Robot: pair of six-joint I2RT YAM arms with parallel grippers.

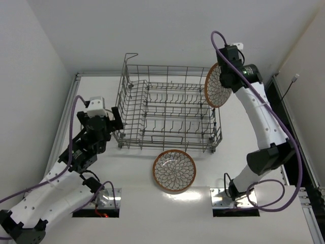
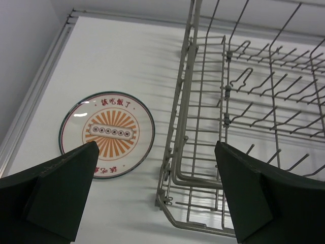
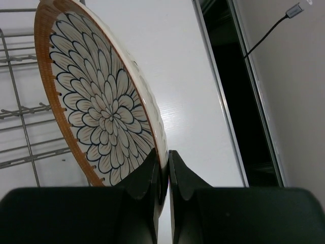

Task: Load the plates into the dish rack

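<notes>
Petal plate pinched at its rim by right gripper; I must lower it upright between dish rack tines.

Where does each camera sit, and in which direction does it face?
Top external: above and behind the robot, facing down on the table; shows left arm, right arm, dish rack, a flat petal plate.
Left wrist: on the left arm, facing down past the open left gripper at the sunburst plate beside the rack.
Right wrist: facing along the shut right gripper, which pinches the held plate by its rim.
Shared: the rack shows in all three.
</notes>
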